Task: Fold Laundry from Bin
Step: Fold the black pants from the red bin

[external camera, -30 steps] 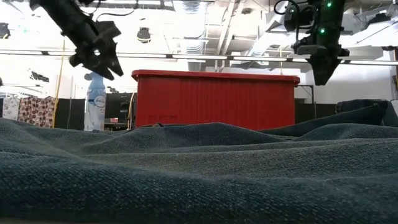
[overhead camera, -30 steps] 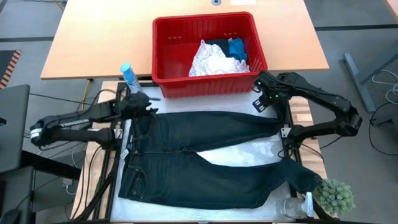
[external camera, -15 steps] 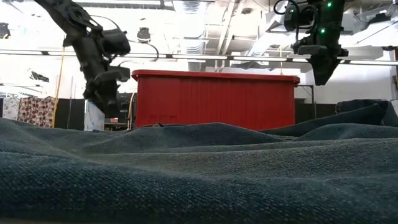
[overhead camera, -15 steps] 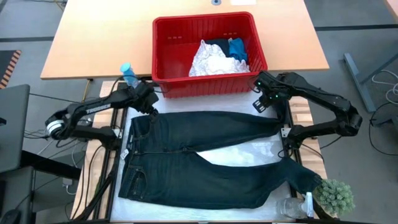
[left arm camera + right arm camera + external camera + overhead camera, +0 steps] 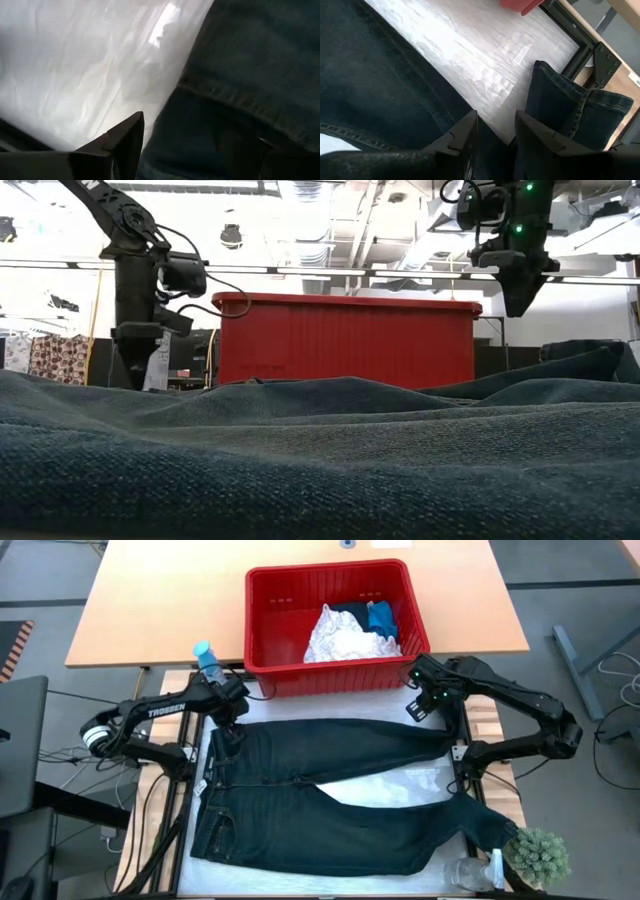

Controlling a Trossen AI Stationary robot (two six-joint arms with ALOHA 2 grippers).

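A pair of dark jeans (image 5: pixel 320 790) lies flat on the table, waistband at the left and legs running right. The red bin (image 5: pixel 330 567) stands at the far middle and holds a white crinkled cloth (image 5: pixel 338 635), a small blue one (image 5: pixel 382 618) and a black one (image 5: pixel 345 608). My left gripper (image 5: pixel 230 712) points down, open, low over the waistband's far corner (image 5: pixel 240 100). One finger (image 5: pixel 125 140) is over the white table sheet and the other over the denim. My right gripper (image 5: pixel 425 705) hangs open, high above the far leg's hem end (image 5: pixel 570 110). My left gripper stands astride the edge of the jeans' waistband at its far corner (image 5: pixel 200 95), coming from above and pointing down. I cannot tell whether its fingertips touch the denim or the sheet. The jeans lie flat on the table.
A spray bottle with a blue cap (image 5: pixel 205 658) stands just beyond my left gripper. A small potted plant (image 5: pixel 538 855) and a glass jar (image 5: pixel 470 872) sit at the near right corner by the near leg's end. A wooden table (image 5: pixel 150 600) lies beyond the bin.
My left gripper has come down from high above the table to just over the waistband's far corner. It has tipped from a slant to pointing almost straight down. The jeans and my right gripper have kept still.
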